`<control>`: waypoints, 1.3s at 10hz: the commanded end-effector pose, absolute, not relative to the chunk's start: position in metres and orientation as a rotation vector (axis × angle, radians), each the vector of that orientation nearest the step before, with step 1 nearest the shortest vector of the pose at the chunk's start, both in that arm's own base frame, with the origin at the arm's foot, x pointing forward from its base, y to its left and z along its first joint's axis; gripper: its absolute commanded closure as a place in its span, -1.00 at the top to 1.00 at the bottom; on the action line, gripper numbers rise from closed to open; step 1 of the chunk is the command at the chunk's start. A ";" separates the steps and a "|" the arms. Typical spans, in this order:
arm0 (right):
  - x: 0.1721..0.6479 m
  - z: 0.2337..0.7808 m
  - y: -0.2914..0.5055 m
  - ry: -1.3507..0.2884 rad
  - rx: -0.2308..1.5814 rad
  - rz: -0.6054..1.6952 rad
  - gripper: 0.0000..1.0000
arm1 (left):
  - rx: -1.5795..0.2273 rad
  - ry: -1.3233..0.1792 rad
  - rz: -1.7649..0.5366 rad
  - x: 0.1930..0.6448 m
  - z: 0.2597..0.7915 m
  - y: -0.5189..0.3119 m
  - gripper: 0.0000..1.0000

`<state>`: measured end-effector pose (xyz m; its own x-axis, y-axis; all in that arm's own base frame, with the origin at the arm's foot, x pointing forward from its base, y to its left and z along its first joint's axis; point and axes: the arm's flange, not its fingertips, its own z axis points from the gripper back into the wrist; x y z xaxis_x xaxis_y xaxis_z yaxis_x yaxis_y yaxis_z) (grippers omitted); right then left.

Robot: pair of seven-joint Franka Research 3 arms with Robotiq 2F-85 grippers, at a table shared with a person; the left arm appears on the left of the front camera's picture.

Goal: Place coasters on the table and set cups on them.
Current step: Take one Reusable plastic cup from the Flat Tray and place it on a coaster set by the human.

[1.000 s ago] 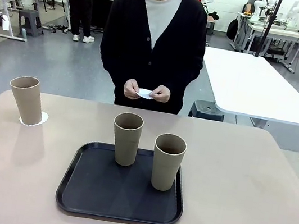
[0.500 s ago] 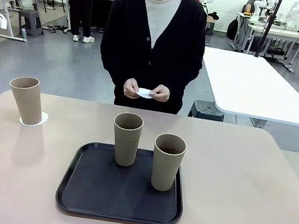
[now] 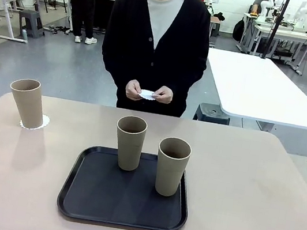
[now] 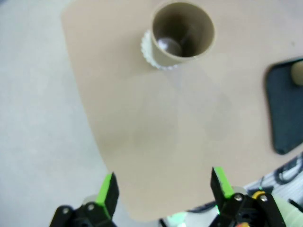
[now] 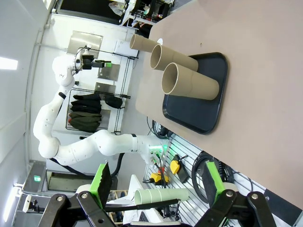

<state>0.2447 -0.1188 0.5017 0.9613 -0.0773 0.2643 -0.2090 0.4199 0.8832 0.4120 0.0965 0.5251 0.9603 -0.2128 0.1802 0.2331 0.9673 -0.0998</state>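
Observation:
One cup (image 3: 27,102) stands on a white scalloped coaster (image 3: 35,122) at the far left of the table (image 3: 247,188). Two more cups (image 3: 130,142) (image 3: 171,166) stand upright on the black tray (image 3: 87,198). A person at the far side holds a white coaster (image 3: 148,95) in both hands. My left gripper (image 4: 163,187) hangs open and empty high above the table's left corner, looking down into the cup (image 4: 182,33) on its coaster (image 4: 147,47). My right gripper (image 5: 156,182) is open and empty, well off the table, with the cups (image 5: 189,84) and tray (image 5: 208,113) far ahead.
The tray sits at the middle near my edge; its corner (image 4: 284,113) lies right of the left cup. Bare tabletop lies to the right of the tray and between the tray and the left cup. My left arm (image 5: 57,123) rises beyond the table's left end.
The left gripper's green tip at the front view's left edge has slid almost out of the picture. The person's hands and the cups have stayed where they were.

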 end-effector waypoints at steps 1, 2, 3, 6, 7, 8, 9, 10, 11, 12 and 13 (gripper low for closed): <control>0.245 0.502 -0.119 -0.288 1.151 0.087 1.00 | -0.221 -0.191 -0.239 0.392 0.518 0.089 1.00; 0.245 0.502 -0.119 -0.288 1.151 0.087 1.00 | -0.312 -0.235 -0.235 0.389 0.513 0.098 1.00; 0.245 0.502 -0.119 -0.288 1.151 0.087 1.00 | -0.448 -0.310 -0.222 0.387 0.507 0.115 1.00; 0.245 0.502 -0.119 -0.288 1.151 0.087 1.00 | -0.981 -0.444 -0.223 0.390 0.497 0.202 1.00; 0.245 0.502 -0.119 -0.288 1.151 0.087 1.00 | -1.106 -0.478 -0.205 0.390 0.485 0.230 1.00; 0.245 0.502 -0.119 -0.288 1.151 0.087 1.00 | -1.188 -0.460 -0.166 0.391 0.474 0.250 1.00; 0.245 0.502 -0.119 -0.288 1.151 0.087 1.00 | -1.263 -0.371 -0.105 0.397 0.465 0.271 1.00; 0.245 0.502 -0.119 -0.288 1.151 0.087 1.00 | -1.294 -0.302 -0.058 0.403 0.455 0.287 1.00; 0.245 0.502 -0.119 -0.288 1.151 0.087 1.00 | -1.285 -0.255 -0.026 0.407 0.451 0.295 1.00; 0.245 0.502 -0.119 -0.288 1.151 0.087 1.00 | -1.282 -0.217 -0.021 0.415 0.449 0.301 1.00; 0.245 0.502 -0.119 -0.288 1.151 0.087 1.00 | -1.283 -0.192 -0.010 0.418 0.445 0.307 1.00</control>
